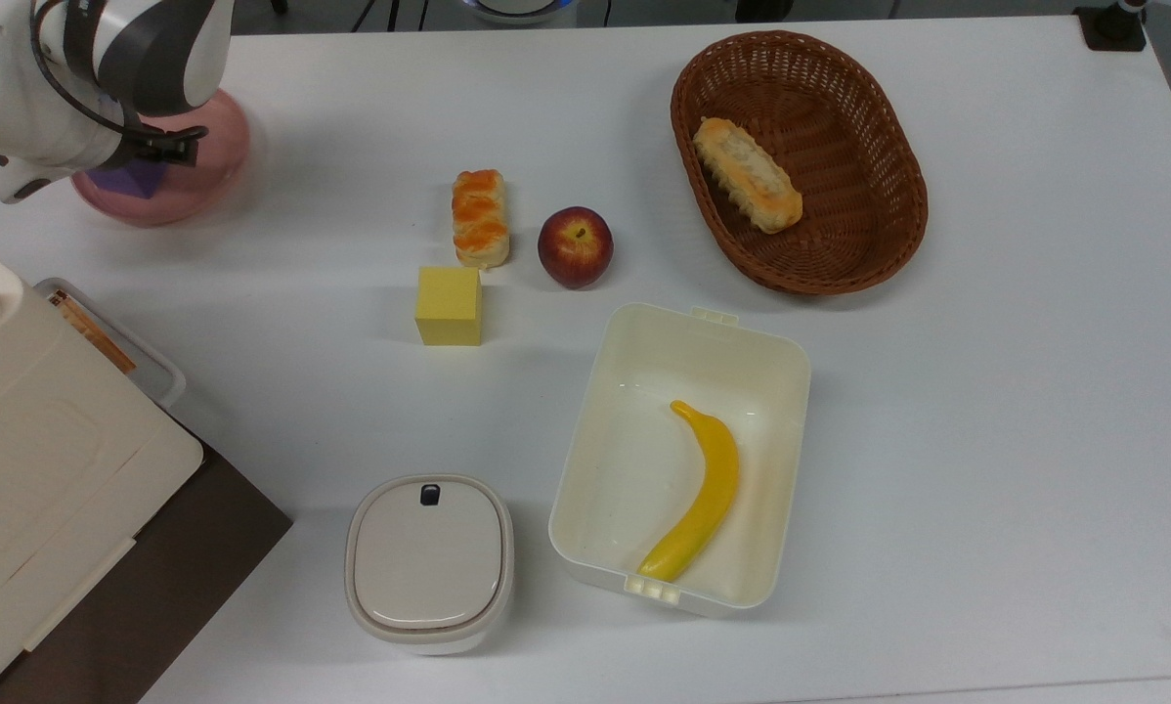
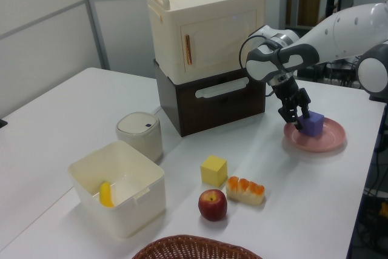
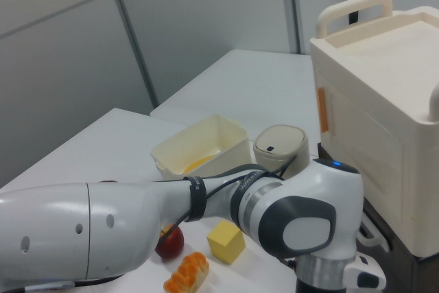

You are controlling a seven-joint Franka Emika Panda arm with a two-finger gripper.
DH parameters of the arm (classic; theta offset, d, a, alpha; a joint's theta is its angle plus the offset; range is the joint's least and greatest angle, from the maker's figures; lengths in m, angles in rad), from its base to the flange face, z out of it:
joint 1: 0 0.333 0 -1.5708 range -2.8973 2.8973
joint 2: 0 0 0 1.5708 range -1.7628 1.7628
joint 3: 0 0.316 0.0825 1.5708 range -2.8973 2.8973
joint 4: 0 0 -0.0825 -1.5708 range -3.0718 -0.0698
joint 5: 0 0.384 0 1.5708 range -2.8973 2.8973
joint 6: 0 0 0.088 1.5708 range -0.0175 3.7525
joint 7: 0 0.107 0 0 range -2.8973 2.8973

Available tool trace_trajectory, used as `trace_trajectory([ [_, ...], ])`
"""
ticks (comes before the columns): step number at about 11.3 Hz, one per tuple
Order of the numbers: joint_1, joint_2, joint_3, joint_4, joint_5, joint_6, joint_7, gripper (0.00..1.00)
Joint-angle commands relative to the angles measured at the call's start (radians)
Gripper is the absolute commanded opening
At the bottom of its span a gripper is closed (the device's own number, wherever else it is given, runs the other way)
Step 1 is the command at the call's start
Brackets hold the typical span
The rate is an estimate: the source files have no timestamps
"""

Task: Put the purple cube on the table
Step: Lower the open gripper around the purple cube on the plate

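Observation:
The purple cube point(image 2: 314, 124) rests on the pink round plate point(image 2: 321, 141) at the far right of the left view. In the top view the purple cube point(image 1: 136, 180) peeks out from under the arm, on the pink plate point(image 1: 180, 191) at the table's upper left. My gripper point(image 2: 297, 116) reaches down over the plate and touches the cube's left side as the left view shows it. In the top view the gripper point(image 1: 167, 152) sits just above the cube. The white table point(image 1: 986, 391) lies all around.
A yellow cube point(image 1: 448, 305), a glazed bread point(image 1: 479, 217) and an apple point(image 1: 575, 246) lie mid-table. A wicker basket point(image 1: 879, 147) holds a bread. An open cream box point(image 1: 771, 372) holds a banana point(image 1: 700, 494). A lidded white container point(image 1: 429, 562) and a cream cabinet point(image 2: 206, 28) stand nearby.

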Motion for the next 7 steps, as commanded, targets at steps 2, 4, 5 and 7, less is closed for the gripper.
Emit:
trace_trajectory([
  [2, 0.007, -0.044, -0.004, -0.024, -0.019, 0.013, -0.011, 1.0],
  [4, 0.003, -0.056, -0.004, -0.024, -0.021, 0.012, -0.011, 1.0],
  [5, -0.002, -0.056, -0.007, -0.026, -0.035, 0.012, -0.011, 1.0],
  [7, -0.022, -0.051, -0.013, -0.032, -0.056, 0.013, -0.011, 1.0],
])
